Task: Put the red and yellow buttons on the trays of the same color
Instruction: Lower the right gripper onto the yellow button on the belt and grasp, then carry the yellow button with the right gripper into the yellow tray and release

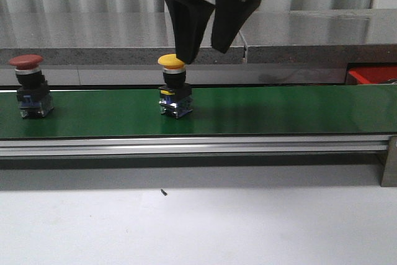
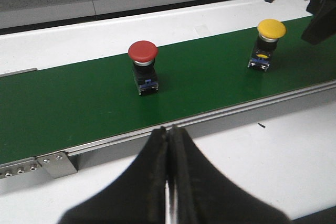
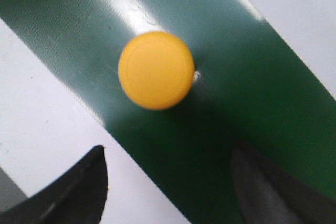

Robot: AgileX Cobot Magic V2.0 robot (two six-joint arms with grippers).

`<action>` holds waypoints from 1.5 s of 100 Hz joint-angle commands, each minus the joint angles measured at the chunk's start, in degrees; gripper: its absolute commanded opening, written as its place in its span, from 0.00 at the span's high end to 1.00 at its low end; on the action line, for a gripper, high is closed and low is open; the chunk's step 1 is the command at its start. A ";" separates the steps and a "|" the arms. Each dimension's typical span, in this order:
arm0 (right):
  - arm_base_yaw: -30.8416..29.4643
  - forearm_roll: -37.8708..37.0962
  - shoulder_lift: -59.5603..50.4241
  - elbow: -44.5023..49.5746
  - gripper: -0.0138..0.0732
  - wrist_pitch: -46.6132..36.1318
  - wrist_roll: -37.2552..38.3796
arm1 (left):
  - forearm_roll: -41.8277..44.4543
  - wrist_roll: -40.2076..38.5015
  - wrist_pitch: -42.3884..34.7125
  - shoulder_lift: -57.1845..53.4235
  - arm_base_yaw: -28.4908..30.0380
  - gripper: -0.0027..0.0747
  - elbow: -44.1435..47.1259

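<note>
So the right gripper (image 1: 206, 46) was hanging over the yellow button (image 1: 172, 61) with jaws spread, mid-approach I'd say, next needing to drop and clamp the cap.

Both grippers are plain matte black, with no markings or lettering to be seen. The right gripper (image 1: 206, 46) has a chunky, angular black housing up top, with a hint of a screw or metal fitting where the fingers attach. Its two fingers (image 1: 186, 26) are broad wedges that taper to blunt tips. In its own wrist camera they show as dark, slightly blurred curved tips (image 3: 86, 192). The left gripper (image 2: 169, 182) has the same smooth, curving black fingers (image 2: 142, 182), wide at the base and narrowing to a point.
</note>
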 commanded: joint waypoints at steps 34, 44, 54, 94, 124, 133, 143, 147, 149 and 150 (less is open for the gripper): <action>0.05 0.91 1.01 -2.18 0.41 -9.43 -1.14 | -0.79 -0.10 -4.13 0.24 -0.40 0.99 -1.48; 0.05 0.91 1.27 -2.18 0.63 -8.90 -1.14 | -0.79 -0.10 -4.13 0.24 -0.40 0.99 -1.48; -0.01 0.91 0.99 -2.18 0.77 -10.37 -1.08 | -0.79 -0.10 -4.13 0.24 -0.40 0.99 -1.48; -3.10 -0.06 -8.42 3.48 0.79 -12.54 2.61 | -0.79 -0.10 -4.24 0.24 -0.40 0.99 -1.48; -9.65 -1.04 -20.46 17.62 0.79 -16.51 4.87 | -0.79 -0.10 -4.32 0.24 -0.40 0.99 -1.48; -12.93 -1.04 -24.31 21.99 0.79 -17.68 5.47 | -0.79 -0.10 -4.32 0.24 -0.40 0.99 -1.48; -17.36 -1.04 -28.06 27.00 0.79 -18.81 5.60 | -0.79 -0.10 -4.32 0.24 -0.40 0.99 -1.48; -19.54 -1.04 -29.40 28.38 0.79 -18.99 5.60 | -0.79 -0.10 -4.32 0.24 -0.40 0.99 -1.48; -20.71 -1.04 -30.00 29.12 0.79 -19.01 5.60 | -0.79 -0.10 -4.32 0.24 -0.40 0.99 -1.48; -21.10 -1.04 -30.19 29.61 0.79 -19.01 5.60 | -0.79 -0.10 -4.32 0.24 -0.40 0.99 -1.48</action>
